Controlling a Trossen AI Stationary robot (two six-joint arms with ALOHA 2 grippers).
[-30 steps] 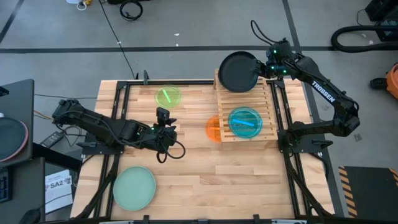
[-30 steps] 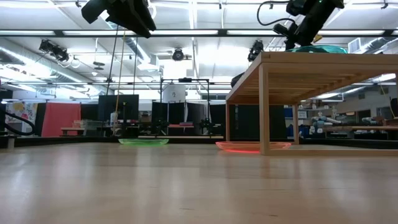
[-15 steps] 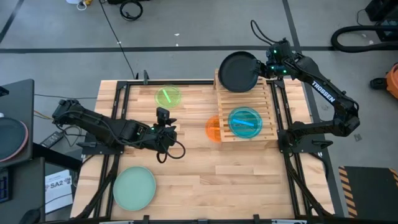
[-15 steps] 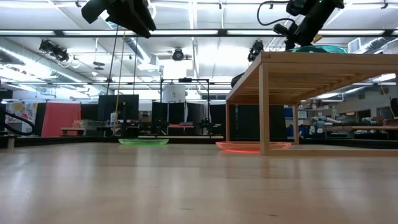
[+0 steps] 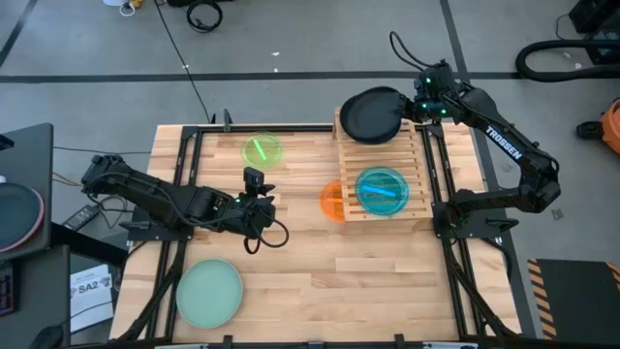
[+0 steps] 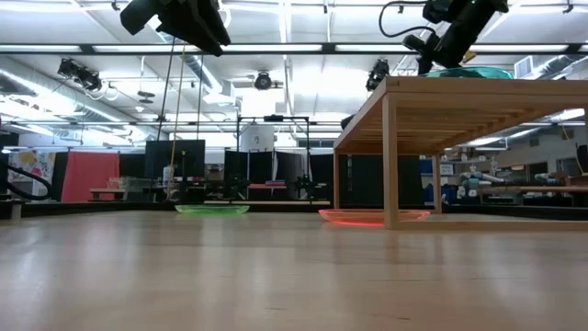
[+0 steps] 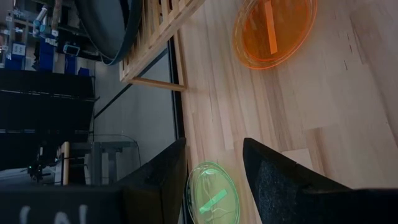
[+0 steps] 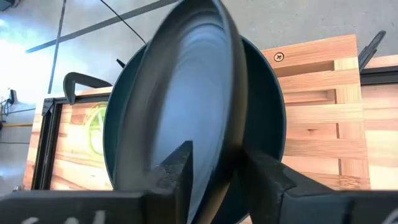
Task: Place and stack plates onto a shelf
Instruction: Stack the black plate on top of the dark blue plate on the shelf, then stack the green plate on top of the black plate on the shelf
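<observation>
Wood-plank tabletop (image 5: 320, 281); black cable coil (image 5: 204, 15) on grey floor; monitors (image 6: 175, 158) behind.

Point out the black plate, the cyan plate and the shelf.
black plate (image 5: 371, 112), high view, its centre.
cyan plate (image 5: 382, 190), high view, its centre.
shelf (image 5: 417, 155), high view, bare slats.

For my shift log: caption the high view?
Right gripper releasing black plate at the shelf's far end; left gripper waits open.

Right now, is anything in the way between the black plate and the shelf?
Only a dark teal plate lies under the black plate at the shelf's far end, a stacking spot. The right gripper is at its rim.
</observation>
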